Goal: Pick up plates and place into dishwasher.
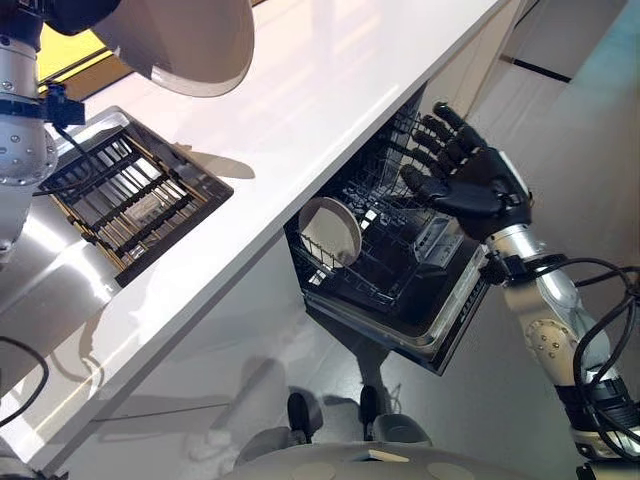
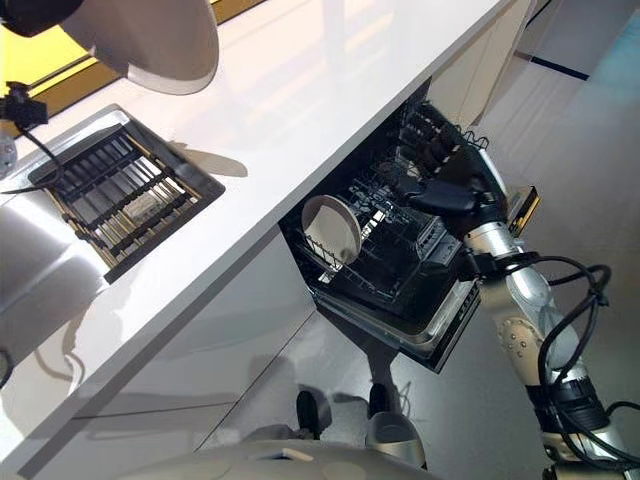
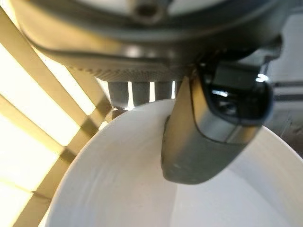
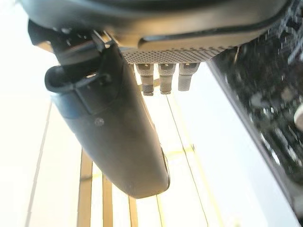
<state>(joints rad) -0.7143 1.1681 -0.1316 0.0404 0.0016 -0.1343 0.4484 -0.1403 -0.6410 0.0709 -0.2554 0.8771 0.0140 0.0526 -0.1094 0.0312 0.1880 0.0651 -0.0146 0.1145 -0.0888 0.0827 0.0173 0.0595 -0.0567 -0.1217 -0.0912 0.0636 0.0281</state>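
My left hand [image 3: 208,132] is shut on a white plate [image 1: 190,45], with the thumb pressed on its inner face, and holds it high over the white counter at the upper left. A second white plate [image 1: 330,232] stands upright in the black lower rack [image 1: 400,270] of the open dishwasher under the counter edge. My right hand [image 1: 470,180] hovers open at the rack's far right side with its fingers spread and nothing in it. The right wrist view shows its thumb [image 4: 113,127] held straight.
A dark dish-drying rack [image 1: 130,200] sits over a steel sink [image 1: 50,250] at the left of the white counter [image 1: 300,110]. The dishwasher's pulled-out rack and door [image 1: 455,320] jut into the floor space below the counter.
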